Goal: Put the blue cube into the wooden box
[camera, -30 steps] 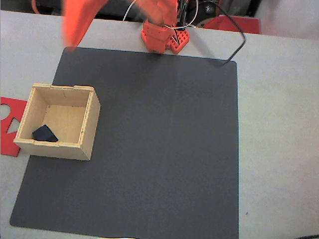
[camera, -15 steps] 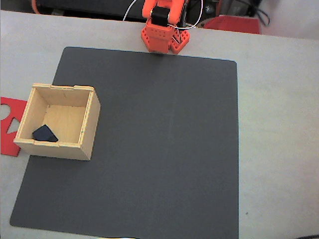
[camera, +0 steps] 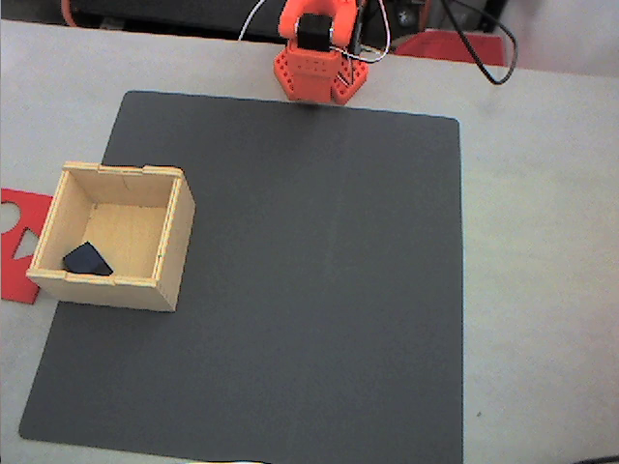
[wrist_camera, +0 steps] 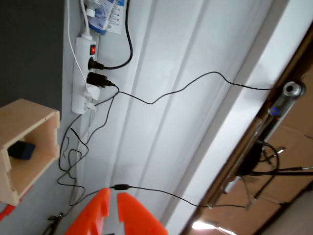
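Your end effector (wrist_camera: 113, 208) pokes up from the bottom of the wrist view, its orange fingers (wrist_camera: 95, 215) nearly together with only a thin gap and nothing between them. Your blue cube (camera: 87, 259) sits inside the wooden box (camera: 170, 246), in its near-left corner in the fixed view. That box stands on the dark mat (camera: 319, 290) on your worktop (camera: 542, 242), a red sheet (camera: 14, 246) just beside it.

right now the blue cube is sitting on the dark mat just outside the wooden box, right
Not quite. The blue cube is not on the dark mat; it lies inside the wooden box, on its floor near a corner, as the fixed view shows.
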You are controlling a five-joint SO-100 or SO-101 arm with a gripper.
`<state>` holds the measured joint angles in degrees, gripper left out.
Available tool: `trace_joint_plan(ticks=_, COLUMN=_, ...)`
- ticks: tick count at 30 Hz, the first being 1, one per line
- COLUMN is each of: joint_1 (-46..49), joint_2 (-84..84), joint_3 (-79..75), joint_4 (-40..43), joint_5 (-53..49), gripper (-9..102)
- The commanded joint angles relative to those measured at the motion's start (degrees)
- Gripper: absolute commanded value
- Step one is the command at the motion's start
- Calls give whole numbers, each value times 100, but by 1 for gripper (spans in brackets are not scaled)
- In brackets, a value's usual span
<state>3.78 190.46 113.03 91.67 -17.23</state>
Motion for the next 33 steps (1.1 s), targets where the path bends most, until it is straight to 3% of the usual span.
trace_joint_plan(ticks=1, joint_1=-105, joint_2=79, joint_3=914, joint_4=-255, joint_5=299, gripper=0)
trace_joint_plan(ticks=12, joint_1=-123, joint_2=88, joint_3=3120, joint_4=-782, joint_5=668, gripper=0)
trace_joint_plan(ticks=23, joint_1=1072, joint_2=79, joint_3=5766, joint_4=-1828, joint_5=914, gripper=0)
trace_joint_plan(ticks=33, joint_1=1107, joint_2=79, joint_3=5818, joint_4=-1890, joint_5=949, gripper=0)
